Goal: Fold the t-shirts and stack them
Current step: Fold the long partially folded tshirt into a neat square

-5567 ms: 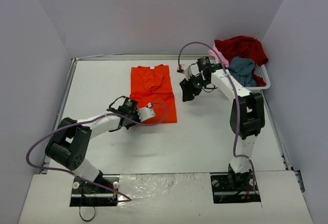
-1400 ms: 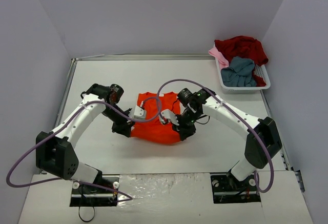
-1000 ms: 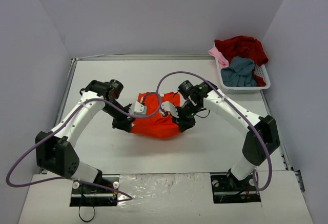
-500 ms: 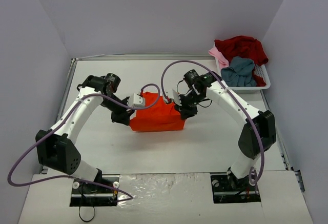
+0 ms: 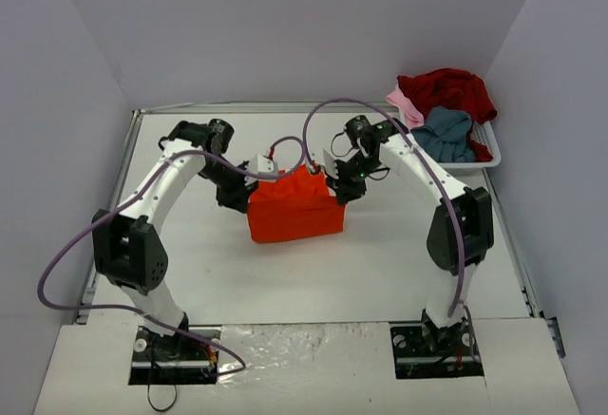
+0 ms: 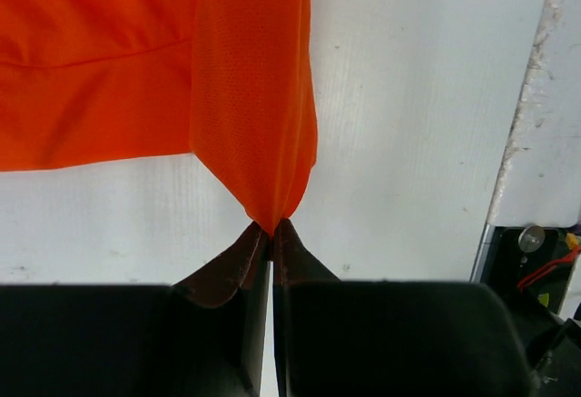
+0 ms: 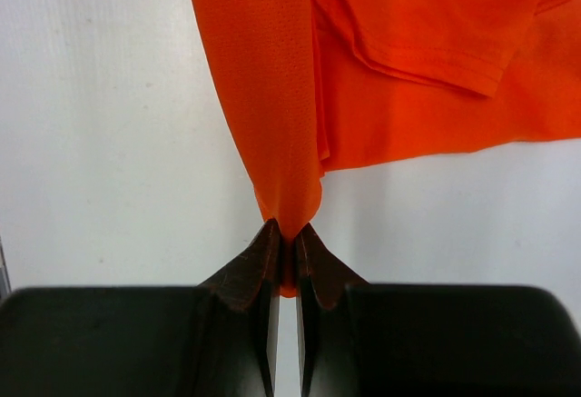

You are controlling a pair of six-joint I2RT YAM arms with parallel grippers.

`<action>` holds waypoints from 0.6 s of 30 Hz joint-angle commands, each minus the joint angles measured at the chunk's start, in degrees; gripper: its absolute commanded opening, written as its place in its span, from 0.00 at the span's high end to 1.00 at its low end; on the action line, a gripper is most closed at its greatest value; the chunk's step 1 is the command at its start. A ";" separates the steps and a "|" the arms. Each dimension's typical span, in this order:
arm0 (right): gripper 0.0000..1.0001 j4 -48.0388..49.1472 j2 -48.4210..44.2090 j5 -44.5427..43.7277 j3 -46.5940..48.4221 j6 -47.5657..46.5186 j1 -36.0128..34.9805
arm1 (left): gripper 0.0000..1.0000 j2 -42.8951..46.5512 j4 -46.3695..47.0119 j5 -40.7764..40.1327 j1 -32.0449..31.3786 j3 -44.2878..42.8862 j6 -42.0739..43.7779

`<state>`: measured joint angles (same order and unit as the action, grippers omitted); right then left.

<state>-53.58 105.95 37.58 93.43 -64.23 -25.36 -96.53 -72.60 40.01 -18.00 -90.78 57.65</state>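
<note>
The bright orange-red t-shirt (image 5: pixel 294 211) lies folded over at mid-table, its upper layer lifted by both arms. My left gripper (image 5: pixel 255 179) is shut on the shirt's left corner; the left wrist view shows the cloth (image 6: pixel 254 133) pinched between the tips (image 6: pixel 272 230). My right gripper (image 5: pixel 334 181) is shut on the right corner, where orange cloth (image 7: pixel 272 97) runs into its closed tips (image 7: pixel 290 243). Dark red (image 5: pixel 446 87), grey-blue (image 5: pixel 446 130) and pale pink (image 5: pixel 407 103) t-shirts are heaped in the basket.
The white slatted basket (image 5: pixel 486 140) stands at the back right, against the right wall. Purple cables loop above both arms. The table's raised rim runs along the left edge (image 5: pixel 122 178) and the back.
Both grippers have carried the shirt's near edge up. The left arm has risen further than the right.
</note>
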 commanded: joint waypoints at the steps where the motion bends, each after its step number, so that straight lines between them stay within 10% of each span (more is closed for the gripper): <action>1: 1.00 -3.19 2.94 0.82 4.47 -2.30 1.46 | 0.98 -1.81 -1.14 0.68 1.65 -5.54 -0.08; 18: 1.00 -3.64 21.30 6.79 25.81 -2.40 6.02 | 0.98 -13.33 -1.23 1.47 5.60 -14.86 1.06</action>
<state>-54.61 124.84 41.52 114.24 -66.48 -20.62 -109.19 -72.07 40.51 -13.34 -103.00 57.69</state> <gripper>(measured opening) 0.044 0.031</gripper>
